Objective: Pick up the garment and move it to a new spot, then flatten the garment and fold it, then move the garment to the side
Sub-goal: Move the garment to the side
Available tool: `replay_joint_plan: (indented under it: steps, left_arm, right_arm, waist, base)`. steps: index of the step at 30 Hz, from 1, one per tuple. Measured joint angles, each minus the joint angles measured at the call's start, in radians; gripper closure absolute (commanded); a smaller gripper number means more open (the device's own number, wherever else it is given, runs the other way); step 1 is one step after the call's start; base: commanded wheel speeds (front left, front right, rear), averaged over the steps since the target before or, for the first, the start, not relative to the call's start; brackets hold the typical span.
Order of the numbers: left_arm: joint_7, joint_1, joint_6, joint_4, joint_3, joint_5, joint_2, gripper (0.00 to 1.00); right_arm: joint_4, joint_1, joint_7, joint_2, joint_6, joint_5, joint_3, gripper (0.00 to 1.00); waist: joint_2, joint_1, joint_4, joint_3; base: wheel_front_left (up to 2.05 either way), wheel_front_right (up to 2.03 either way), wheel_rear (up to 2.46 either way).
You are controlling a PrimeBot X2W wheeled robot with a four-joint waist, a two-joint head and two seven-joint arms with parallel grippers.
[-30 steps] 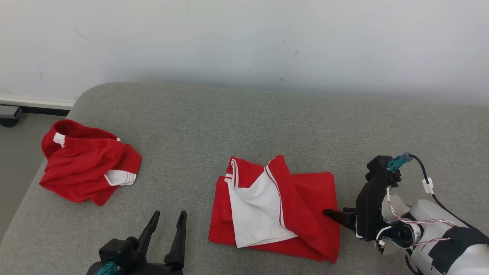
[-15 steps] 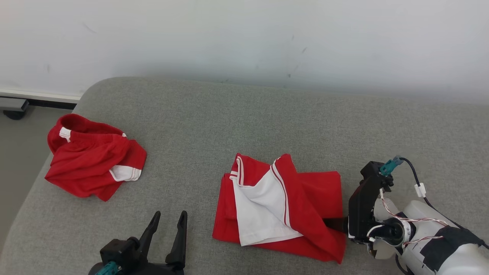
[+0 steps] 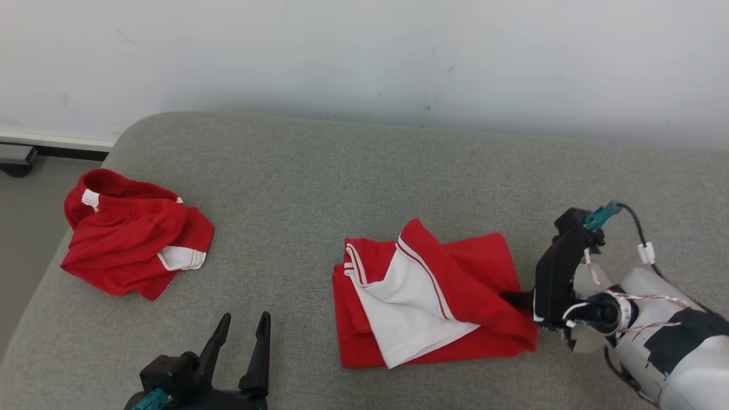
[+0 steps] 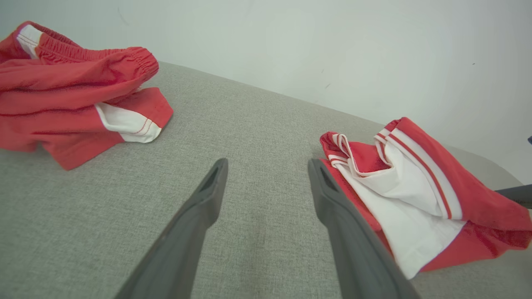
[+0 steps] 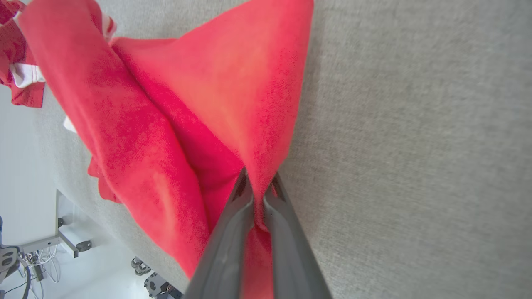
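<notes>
The garment (image 3: 484,273), red with a white panel, lies folded in the middle of the grey cushion (image 3: 342,182). My right gripper (image 3: 508,299) is shut on its right edge, and the cloth there bunches toward the fingers. In the right wrist view the red cloth (image 5: 187,104) is pinched between the closed fingertips of that gripper (image 5: 258,185). My left gripper (image 3: 242,326) stands open near the cushion's front edge, left of the garment and apart from it. The left wrist view has its fingers (image 4: 208,195) spread over bare fabric, with the garment (image 4: 415,187) to their right.
A second red garment (image 3: 134,233) lies crumpled at the cushion's left end, also seen as a red heap (image 4: 62,95) from the left wrist. A pale wall (image 3: 364,57) rises behind. Floor (image 3: 23,228) drops off beyond the left edge.
My right gripper has closed on the garment's right edge and drawn it to the right, so the cloth has shifted and bunched. The left gripper stays open. The head camera moved slightly.
</notes>
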Motion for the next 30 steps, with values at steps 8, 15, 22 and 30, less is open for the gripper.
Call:
replay_joint_plan:
  steps: [8, 15, 22, 30]
  left_arm:
    - [0.0, 0.001, -0.001, 0.0, 0.005, 0.0, -0.001, 0.0]
    - [0.0, 0.005, -0.001, 0.0, 0.009, 0.0, 0.0, 0.0]
    - [0.0, 0.024, -0.001, -0.005, 0.015, 0.001, 0.003, 0.0]
    - [0.0, 0.023, -0.003, -0.015, 0.015, 0.024, 0.004, 0.0]
  right_arm:
    - [-0.018, -0.093, -0.009, -0.082, 0.015, -0.029, -0.024, 1.0]
    - [-0.035, -0.128, -0.007, -0.131, 0.021, -0.062, -0.019, 1.0]
    - [-0.047, -0.17, 0.0, -0.158, 0.023, -0.075, -0.022, 1.0]
    - [-0.048, -0.2, 0.002, -0.191, 0.021, -0.089, -0.026, 1.0]
  waist:
    - [0.0, 0.0, -0.041, -0.011]
    - [0.0, 0.0, -0.084, -0.022]
    - [0.0, -0.0001, -0.131, -0.027]
    - [0.0, -0.0001, -0.179, -0.021]
  base:
    - [0.0, 0.0, 0.0]
    - [0.0, 0.0, 0.0]
    - [0.0, 0.0, 0.0]
    - [0.0, 0.0, 0.0]
